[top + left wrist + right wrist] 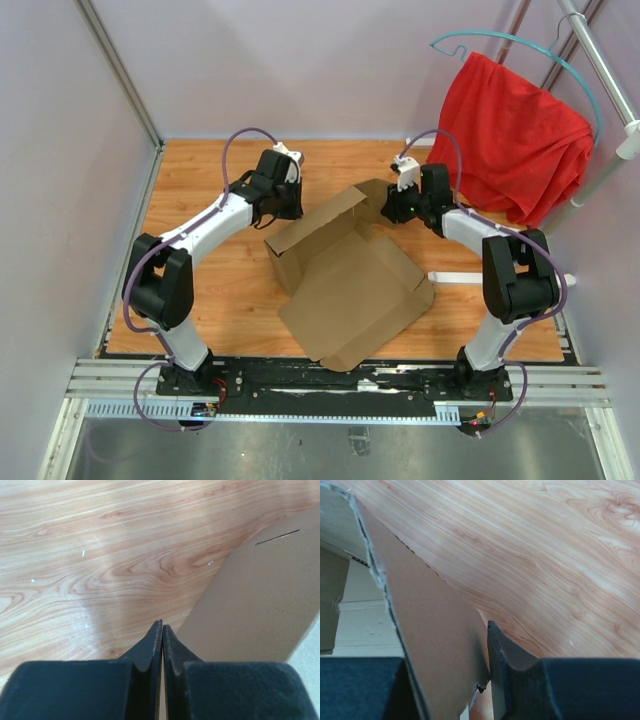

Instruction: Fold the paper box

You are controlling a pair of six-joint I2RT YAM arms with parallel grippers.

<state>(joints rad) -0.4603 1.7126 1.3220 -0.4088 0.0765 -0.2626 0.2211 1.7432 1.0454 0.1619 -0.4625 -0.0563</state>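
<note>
The paper box [350,280] is brown cardboard, partly folded, lying in the middle of the wooden table [200,180] with a wall flap raised at its far side. My left gripper [285,200] is shut and empty just left of that raised flap; the left wrist view shows its fingertips [162,625] pressed together over bare wood with the cardboard [260,600] to their right. My right gripper [395,208] is at the box's far right flap. In the right wrist view it [475,645] is closing on that flap [430,630], and its left finger is hidden behind the cardboard.
A red cloth [515,140] hangs on a teal hanger [520,45] from a metal rail [605,60] at the back right. A white strip [455,277] lies on the table right of the box. Pale walls close in the left and back sides.
</note>
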